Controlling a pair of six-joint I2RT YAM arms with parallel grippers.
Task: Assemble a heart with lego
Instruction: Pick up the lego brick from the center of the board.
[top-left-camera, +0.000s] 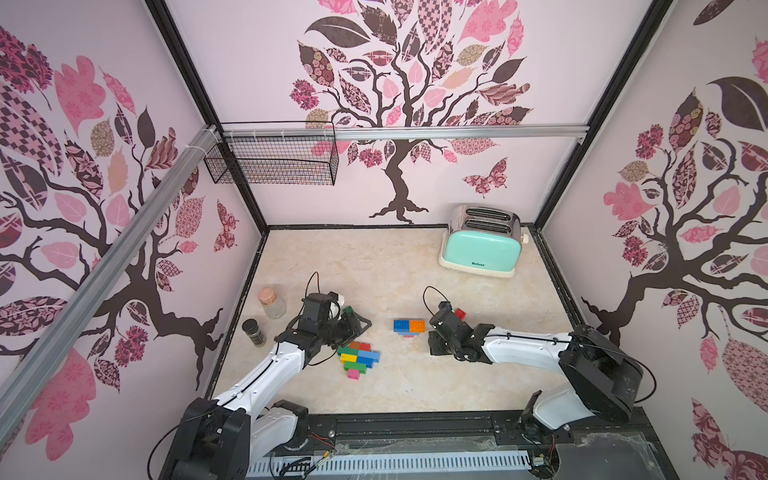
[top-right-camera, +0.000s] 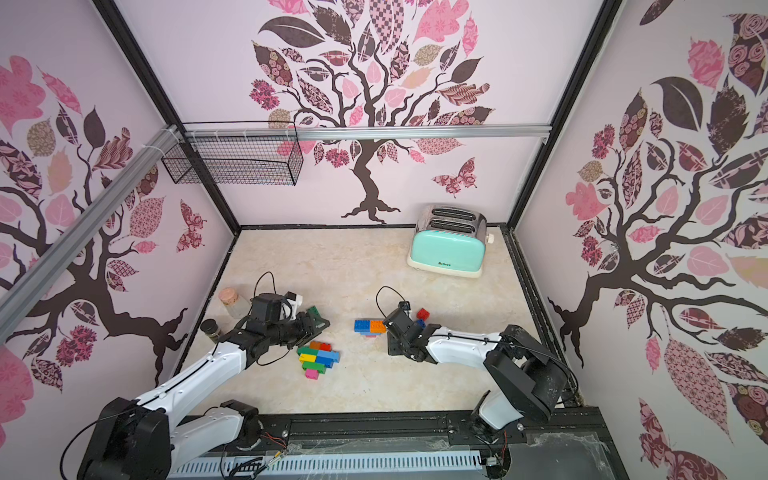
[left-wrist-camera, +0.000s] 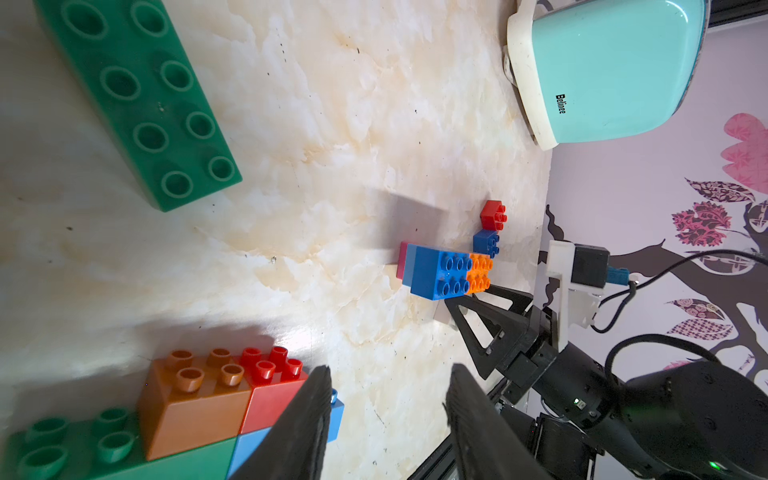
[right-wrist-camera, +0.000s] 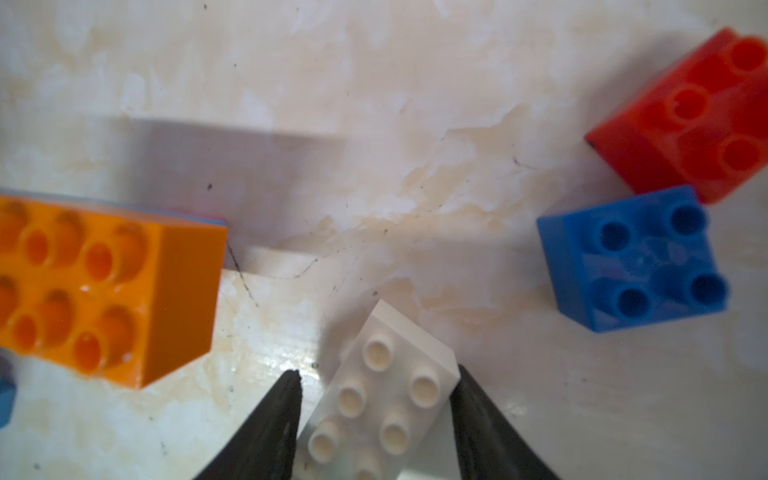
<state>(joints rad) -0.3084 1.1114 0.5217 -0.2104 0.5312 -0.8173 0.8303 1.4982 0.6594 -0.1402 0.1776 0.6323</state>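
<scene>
Left hand (left-wrist-camera: 390, 368): fingers narrowly parted with bare counter (left-wrist-camera: 374, 124) showing in the gap, holding nothing. It hangs low at the far edge of the brick cluster (top-left-camera: 358, 356). 1 finger overlaps the cluster's red and blue bricks in the left wrist view; cannot tell if it touches them.

Brick cluster: brown, red, green, yellow, blue and pink bricks packed flat together, tapering to 1 pink brick at the near end. It sits left of counter centre, in both top views.

Long green brick (left-wrist-camera: 137, 95): lies loose on the counter just beyond the left hand, apart from the cluster.

Right hand (right-wrist-camera: 378, 372): fingers bracket a white brick (right-wrist-camera: 386, 399) that lies skewed between them. 1 finger touches its corner and the other is just beside its long side. Cannot tell if it is clamped.

Blue-and-orange stack (top-left-camera: 409, 326): blue and orange bricks side by side over a pink layer, mid counter, near the right hand's tips but apart from the white brick.

Red brick (right-wrist-camera: 685, 112) and blue brick (right-wrist-camera: 631, 257): 2 loose squares just beside each other, past the right hand.

Toaster (top-left-camera: 482, 249): mint, in the far right corner. A jar (top-left-camera: 272, 303) and a dark shaker (top-left-camera: 254, 331) stand at the left edge of the counter.
</scene>
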